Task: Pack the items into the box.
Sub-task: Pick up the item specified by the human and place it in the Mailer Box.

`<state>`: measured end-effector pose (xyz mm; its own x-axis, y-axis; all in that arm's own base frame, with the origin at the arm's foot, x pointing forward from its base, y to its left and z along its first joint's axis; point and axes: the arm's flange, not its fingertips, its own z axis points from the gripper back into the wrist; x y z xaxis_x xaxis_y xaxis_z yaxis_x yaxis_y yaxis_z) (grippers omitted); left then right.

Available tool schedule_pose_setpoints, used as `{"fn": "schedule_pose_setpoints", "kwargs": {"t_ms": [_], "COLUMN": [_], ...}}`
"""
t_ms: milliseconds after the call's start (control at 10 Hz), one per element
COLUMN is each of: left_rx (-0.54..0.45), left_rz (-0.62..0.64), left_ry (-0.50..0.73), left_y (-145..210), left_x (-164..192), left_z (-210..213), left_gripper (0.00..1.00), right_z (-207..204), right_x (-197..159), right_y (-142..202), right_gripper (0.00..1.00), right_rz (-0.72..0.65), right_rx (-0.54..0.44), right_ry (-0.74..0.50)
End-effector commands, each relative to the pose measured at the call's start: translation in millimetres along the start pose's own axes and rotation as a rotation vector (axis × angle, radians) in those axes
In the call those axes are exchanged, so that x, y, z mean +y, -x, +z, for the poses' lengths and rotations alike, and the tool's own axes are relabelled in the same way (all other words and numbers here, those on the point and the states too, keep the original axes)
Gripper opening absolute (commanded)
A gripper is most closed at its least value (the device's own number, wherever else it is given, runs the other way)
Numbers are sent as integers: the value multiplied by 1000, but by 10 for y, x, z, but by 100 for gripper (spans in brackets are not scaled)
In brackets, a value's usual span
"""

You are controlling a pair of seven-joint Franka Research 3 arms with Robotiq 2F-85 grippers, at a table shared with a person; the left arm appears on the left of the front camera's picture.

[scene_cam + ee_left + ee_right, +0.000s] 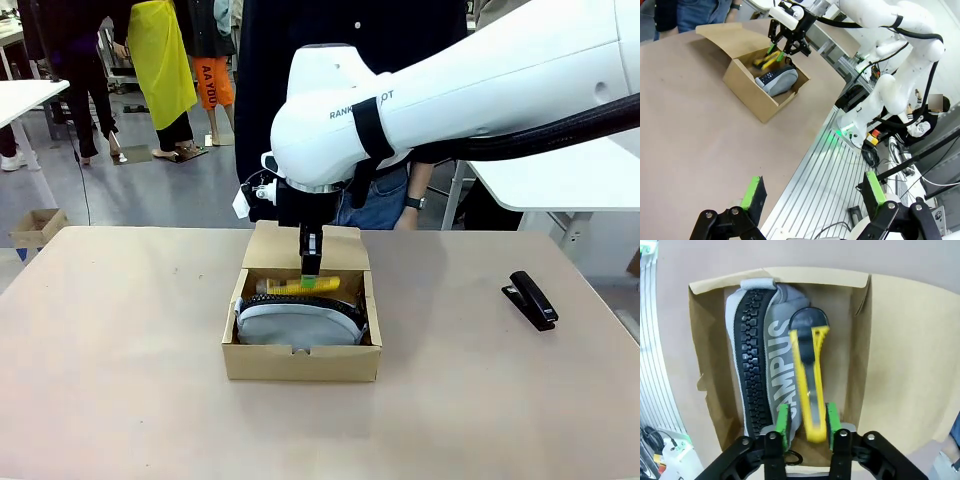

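Note:
The brown cardboard box (300, 362) stands mid-table with its flap lid tipped back toward the person. Inside lies the light-grey pouch (298, 324), black zipper up, also clear in the right wrist view (755, 340). Above it, the yellow-and-black utility knife (811, 365) sits between my right gripper's (807, 424) green pads. It looks blurred, with a gap beside one pad, so the fingers are open. From the front, that gripper (312, 272) hangs over the box's far half with the knife (295, 288) at its tip. My left gripper (812, 194) is open and empty over the table's edge, far from the box (752, 95).
A black stapler (530, 298) lies on the table to the right. A person (385, 200) stands close behind the box at the far side. A small carton (38, 226) sits on the floor far left. An aluminium frame (830, 180) runs beside the table edge.

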<state>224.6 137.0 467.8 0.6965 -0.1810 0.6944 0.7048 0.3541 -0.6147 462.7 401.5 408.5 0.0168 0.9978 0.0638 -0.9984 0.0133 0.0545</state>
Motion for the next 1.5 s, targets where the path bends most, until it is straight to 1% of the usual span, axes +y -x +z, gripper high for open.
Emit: {"fn": "schedule_pose_setpoints", "kwargs": {"t_ms": [0, 400, 700, 800, 900, 1000, 1100, 1200, 1300, 1400], "left_rx": [-17, -17, -17, -17, -17, -17, -17, -17, -17, -17], "left_rz": [-20, -20, -20, -20, -20, -20, -20, -20, -20, -20], "left_ry": [13, 13, 13, 13, 13, 13, 13, 13, 13, 13], "left_y": [-6, -6, -6, -6, -6, -6, -6, -6, -6, -6], "left_x": [-15, -15, -15, -15, -15, -15, -15, -15, -15, -15], "left_z": [15, 15, 15, 15, 15, 15, 15, 15, 15, 15], "left_gripper": [100, 100, 100, 100, 100, 100, 100, 100, 100, 100], "right_z": [43, 95, 103, 115, 128, 199, 331, 504, 580, 633], "right_x": [10, 35, 42, 29, 9, -29, -9, 89, 209, 366], "right_y": [8, 83, 105, 123, 145, 257, 555, 1091, 1568, 2010], "right_gripper": [100, 100, 100, 100, 100, 100, 100, 100, 100, 100], "right_rz": [24, 6, 6, -21, -61, -149, -277, -464, -656, -769], "right_rx": [33, 22, 34, 32, 42, 13, -79, -252, -408, -506], "right_ry": [0, 26, 35, 7, -52, -143, -165, -186, -202, -232]}}
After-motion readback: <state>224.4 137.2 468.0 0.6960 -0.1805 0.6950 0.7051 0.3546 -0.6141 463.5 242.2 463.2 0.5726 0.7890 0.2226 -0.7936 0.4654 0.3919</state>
